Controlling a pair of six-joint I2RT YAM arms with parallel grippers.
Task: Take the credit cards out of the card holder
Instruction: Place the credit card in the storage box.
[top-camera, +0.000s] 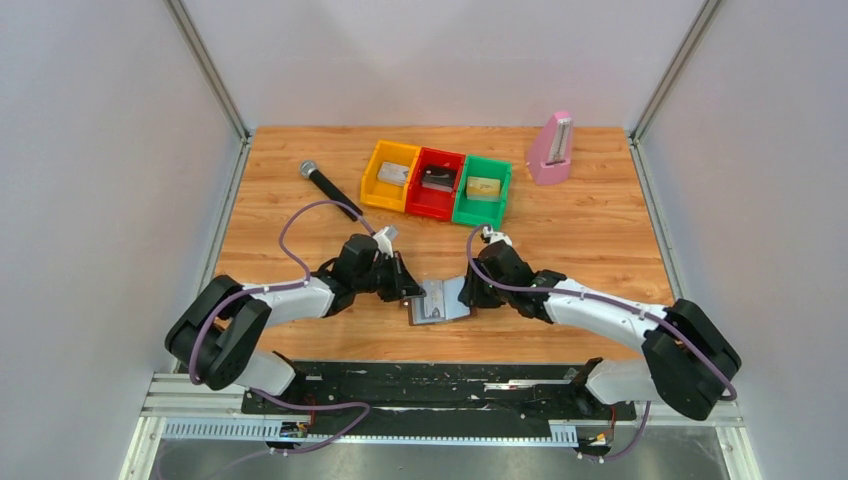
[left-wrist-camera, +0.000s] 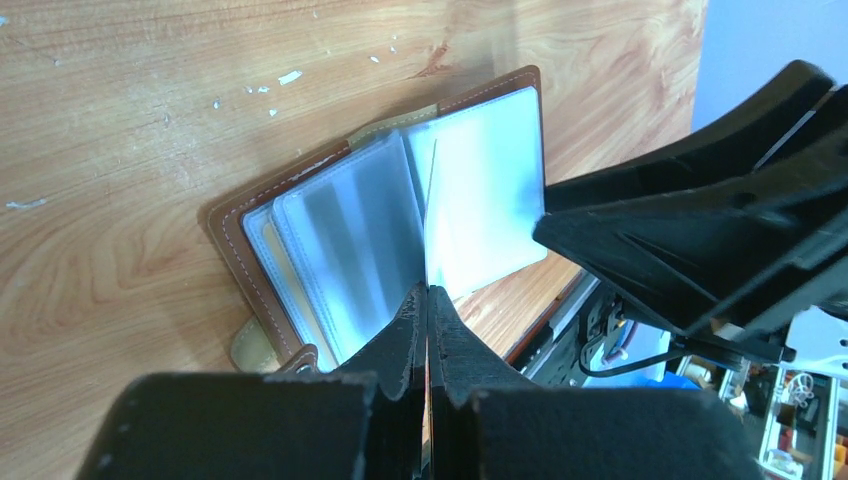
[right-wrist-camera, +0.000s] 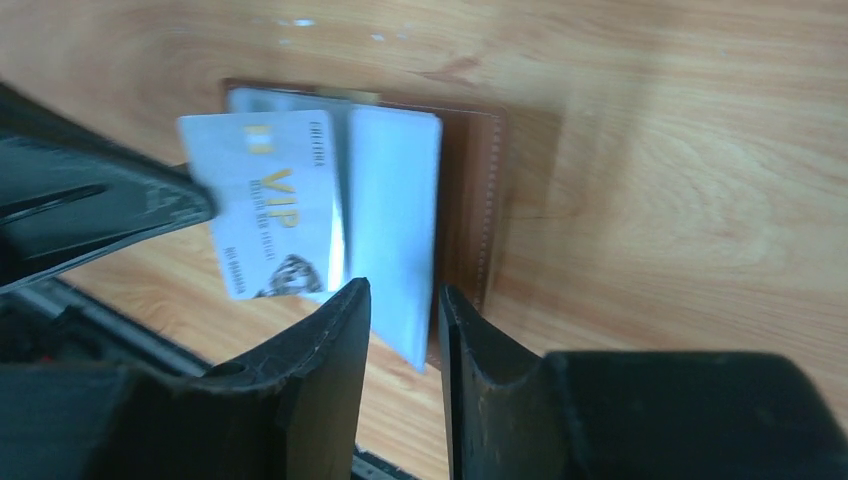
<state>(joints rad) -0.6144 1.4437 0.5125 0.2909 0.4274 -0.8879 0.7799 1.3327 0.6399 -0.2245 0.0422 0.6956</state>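
L gripper (left-wrist-camera: 428, 292) pinched shut on VIP card (right-wrist-camera: 270, 205) — R gripper (right-wrist-camera: 404, 290) jaws apart over open card holder (right-wrist-camera: 465, 190).

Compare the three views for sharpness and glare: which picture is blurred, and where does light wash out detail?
Right wrist view: blurred mostly at the left, "VIP" lettering on the card readable. Left wrist view: table grain crisp, glare whitening the card holder sleeves. Top external view: evenly lit, soft shadows.

Bins (top-camera: 437, 181), mic (top-camera: 330, 187) crowd far side; bare table (top-camera: 440, 248) betw. them, card holder (top-camera: 440, 302).
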